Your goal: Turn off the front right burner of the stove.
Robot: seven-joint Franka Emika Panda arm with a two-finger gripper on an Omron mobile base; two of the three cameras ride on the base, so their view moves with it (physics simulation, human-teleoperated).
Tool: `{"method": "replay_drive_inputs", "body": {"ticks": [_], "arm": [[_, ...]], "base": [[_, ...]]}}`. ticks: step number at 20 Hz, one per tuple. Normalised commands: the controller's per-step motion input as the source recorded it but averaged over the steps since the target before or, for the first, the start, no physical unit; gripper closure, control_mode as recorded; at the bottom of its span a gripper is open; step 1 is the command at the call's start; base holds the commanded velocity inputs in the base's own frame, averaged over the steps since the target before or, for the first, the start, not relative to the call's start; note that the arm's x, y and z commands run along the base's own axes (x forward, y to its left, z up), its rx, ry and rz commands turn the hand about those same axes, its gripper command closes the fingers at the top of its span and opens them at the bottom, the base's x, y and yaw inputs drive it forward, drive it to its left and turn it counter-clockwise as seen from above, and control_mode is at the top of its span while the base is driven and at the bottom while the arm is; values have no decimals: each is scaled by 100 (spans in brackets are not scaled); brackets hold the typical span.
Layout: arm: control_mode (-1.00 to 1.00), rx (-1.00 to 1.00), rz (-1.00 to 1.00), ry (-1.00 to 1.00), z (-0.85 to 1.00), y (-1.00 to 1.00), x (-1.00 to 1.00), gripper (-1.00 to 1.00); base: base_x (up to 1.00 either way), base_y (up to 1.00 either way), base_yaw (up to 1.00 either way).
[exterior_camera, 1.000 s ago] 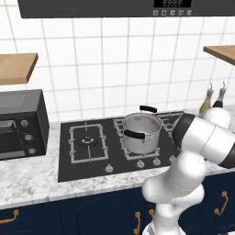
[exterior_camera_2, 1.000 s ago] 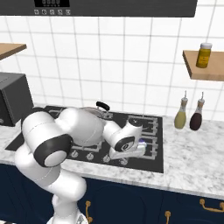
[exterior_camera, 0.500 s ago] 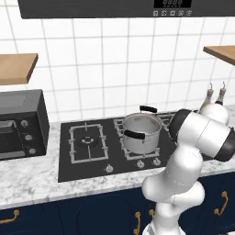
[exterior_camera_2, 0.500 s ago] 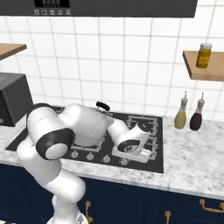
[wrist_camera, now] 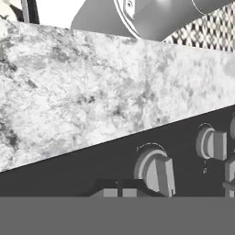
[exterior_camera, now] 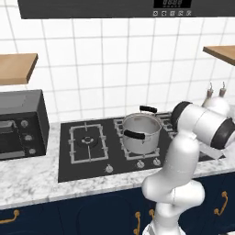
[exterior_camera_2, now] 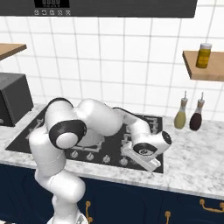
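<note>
Hand view shows a silver knob (wrist_camera: 156, 172) on the stove (wrist_camera: 69, 176) close ahead beside the marble worktop (wrist_camera: 92, 92), so the hand (exterior_camera_2: 146, 159), fingers' spread impossible to tell, is near but not gripping, and the front right burner, hidden behind the arm, seems not yet turned off.

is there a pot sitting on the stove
Yes, in the left base view a silver pot with black handles stands on a grate of the black stove.
</note>
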Motion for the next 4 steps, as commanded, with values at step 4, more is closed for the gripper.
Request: {"method": "replay_drive_inputs", "body": {"ticks": [4], "arm": [[-100,0,0,0,0,0,0,100]], "base": [[0,0,0]]}}
